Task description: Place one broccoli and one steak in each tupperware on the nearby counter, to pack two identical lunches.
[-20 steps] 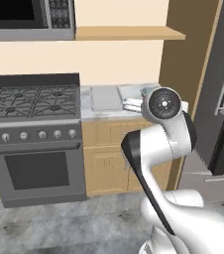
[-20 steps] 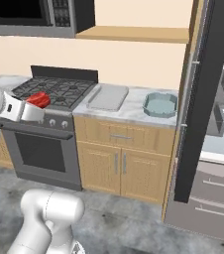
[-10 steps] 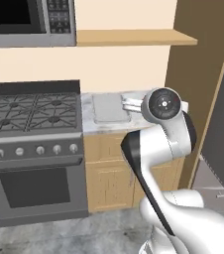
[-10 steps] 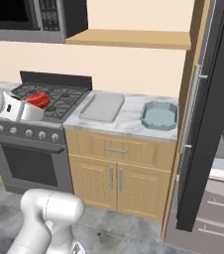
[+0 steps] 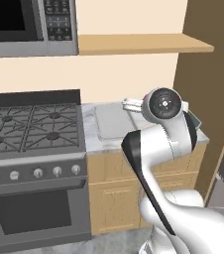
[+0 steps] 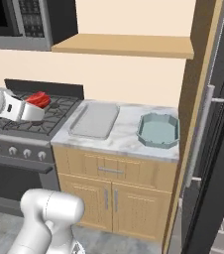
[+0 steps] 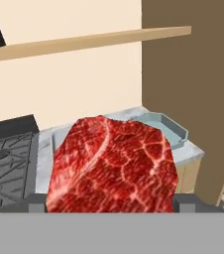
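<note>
A red marbled steak sits between the fingertips of my gripper, which is shut on it. From the right base view the gripper hangs over the stove with the steak sticking out of it, left of the counter. On the counter lie two tupperware: a pale grey tray and a teal one to its right. In the left base view the grey tray shows behind my arm. The teal one lies ahead and right of the steak. The broccoli is out of view.
A gas stove stands left of the counter with a microwave above it. A plain wooden shelf runs over the counter. A tall brown panel and a dark fridge door with a metal handle close off the right.
The whole scene has shifted and grown: the base has driven closer to the counter. The gripper keeps its hold on the steak.
</note>
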Robot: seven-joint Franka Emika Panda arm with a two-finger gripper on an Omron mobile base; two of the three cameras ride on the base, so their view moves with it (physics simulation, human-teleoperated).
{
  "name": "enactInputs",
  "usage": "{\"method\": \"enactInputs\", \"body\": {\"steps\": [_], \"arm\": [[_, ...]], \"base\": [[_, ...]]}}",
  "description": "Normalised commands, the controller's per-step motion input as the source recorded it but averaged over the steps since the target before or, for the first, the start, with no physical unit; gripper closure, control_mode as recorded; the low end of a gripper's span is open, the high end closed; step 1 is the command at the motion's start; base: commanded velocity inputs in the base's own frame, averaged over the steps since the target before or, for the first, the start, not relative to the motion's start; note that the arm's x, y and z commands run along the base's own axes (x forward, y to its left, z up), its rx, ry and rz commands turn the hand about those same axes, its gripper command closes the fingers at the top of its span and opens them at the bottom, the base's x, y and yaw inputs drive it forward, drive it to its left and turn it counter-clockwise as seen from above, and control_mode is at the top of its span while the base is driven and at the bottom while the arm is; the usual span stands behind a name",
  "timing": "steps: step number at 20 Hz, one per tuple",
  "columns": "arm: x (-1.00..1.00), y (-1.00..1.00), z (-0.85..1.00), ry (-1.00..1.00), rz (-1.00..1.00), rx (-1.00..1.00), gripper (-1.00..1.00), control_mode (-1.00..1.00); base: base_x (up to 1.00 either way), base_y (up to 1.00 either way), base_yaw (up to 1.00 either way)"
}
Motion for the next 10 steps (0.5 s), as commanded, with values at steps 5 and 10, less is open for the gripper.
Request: {"method": "enactInputs", "body": {"steps": [5,10], "arm": [[0.0,0.0,0.0,0.0,0.0,0.0,1.0,1.0],[0.0,0.0,0.0,0.0,0.0,0.0,1.0,1.0]], "base": [[0.72,0.43,-0.07],[0.71,0.43,-0.06]]}}
